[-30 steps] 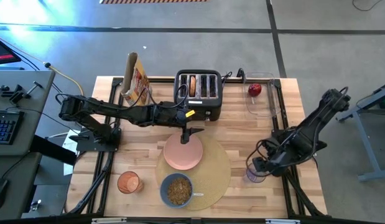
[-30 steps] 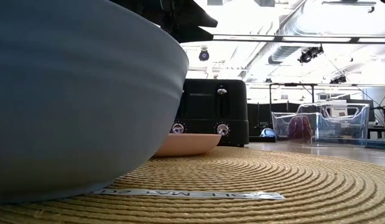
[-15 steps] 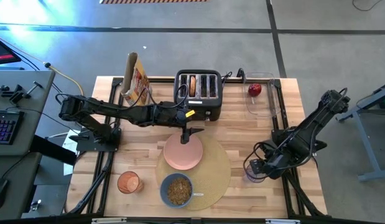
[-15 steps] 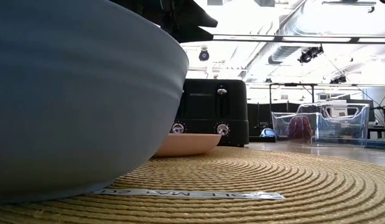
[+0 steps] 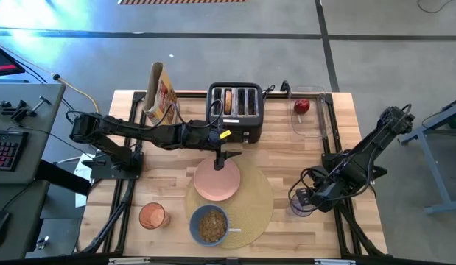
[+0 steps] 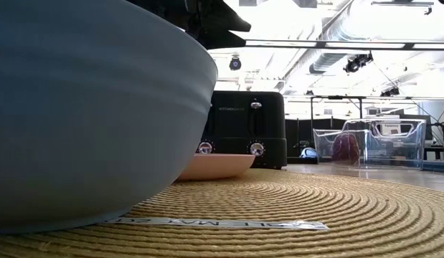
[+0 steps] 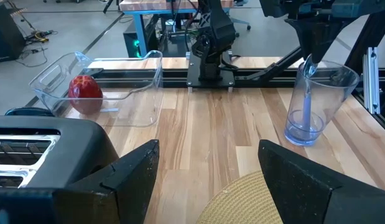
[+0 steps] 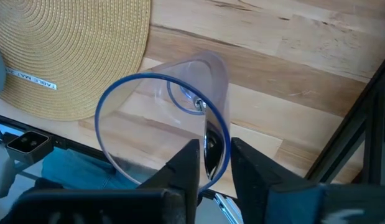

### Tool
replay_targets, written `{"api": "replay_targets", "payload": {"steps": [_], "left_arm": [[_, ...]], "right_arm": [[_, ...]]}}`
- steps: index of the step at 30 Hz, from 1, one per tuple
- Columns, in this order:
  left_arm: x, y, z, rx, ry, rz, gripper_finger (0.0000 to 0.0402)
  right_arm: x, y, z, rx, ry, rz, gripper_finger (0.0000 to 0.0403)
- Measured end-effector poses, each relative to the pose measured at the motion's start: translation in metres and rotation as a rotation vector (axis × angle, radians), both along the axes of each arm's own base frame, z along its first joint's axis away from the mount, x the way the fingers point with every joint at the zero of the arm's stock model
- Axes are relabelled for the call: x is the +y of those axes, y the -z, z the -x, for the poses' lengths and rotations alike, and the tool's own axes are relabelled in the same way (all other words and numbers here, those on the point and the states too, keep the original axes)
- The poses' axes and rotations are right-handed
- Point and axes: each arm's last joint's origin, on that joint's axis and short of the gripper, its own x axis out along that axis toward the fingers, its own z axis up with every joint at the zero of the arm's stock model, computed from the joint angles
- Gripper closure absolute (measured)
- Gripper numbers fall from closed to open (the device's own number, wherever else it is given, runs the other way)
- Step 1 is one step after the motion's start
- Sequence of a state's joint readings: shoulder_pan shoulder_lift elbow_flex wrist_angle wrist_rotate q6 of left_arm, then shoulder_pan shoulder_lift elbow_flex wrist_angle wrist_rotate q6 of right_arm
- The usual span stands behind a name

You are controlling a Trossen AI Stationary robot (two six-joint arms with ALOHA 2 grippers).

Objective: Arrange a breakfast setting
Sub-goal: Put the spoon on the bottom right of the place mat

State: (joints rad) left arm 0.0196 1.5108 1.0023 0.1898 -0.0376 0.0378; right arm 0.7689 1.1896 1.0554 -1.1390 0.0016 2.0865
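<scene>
I have the right gripper [image 8: 208, 163] down at the rim of the clear purplish glass [image 8: 164, 124], the fingers closing on the top end of the spoon that stands in it. The glass stands upright on the bare wood, just off the edge of the round tan placemat [image 8: 68, 50] and near the table's front edge.

As I judge it, the step in hand is taking the spoon out of the glass. A pinch on the end of a spoon is a weak hold, so I would lift straight up first, check that the spoon hangs true, and only then carry it sideways, slowly, keeping it vertical so it does not swing or slip out.

Room from this gripper: toward the placemat lies open wood, then the mat's raised woven edge, which I want the spoon to clear, not drag over. The blue bowl [image 5: 209, 225] and pink plate [image 5: 216, 179] sit on the mat beyond. Behind the gripper the table edge and frame rail are close, so I avoid backing up.

The left gripper [image 7: 208, 171] hangs open over the plate, by the toaster [image 5: 235, 110]; its arm crosses the far side, well apart from my path.
</scene>
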Motion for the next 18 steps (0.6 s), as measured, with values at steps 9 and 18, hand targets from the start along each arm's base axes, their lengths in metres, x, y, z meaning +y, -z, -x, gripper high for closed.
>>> {"api": "replay_targets", "payload": {"steps": [9, 18], "left_arm": [[0.000, 0.000, 0.000, 0.000, 0.000, 0.000, 0.0137], [0.000, 0.000, 0.000, 0.000, 0.000, 0.000, 0.0137]], "right_arm": [[0.000, -0.003, 0.000, 0.002, -0.001, 0.001, 0.0367], [-0.003, -0.017, 0.002, -0.007, 0.007, 0.026, 0.0395]]}}
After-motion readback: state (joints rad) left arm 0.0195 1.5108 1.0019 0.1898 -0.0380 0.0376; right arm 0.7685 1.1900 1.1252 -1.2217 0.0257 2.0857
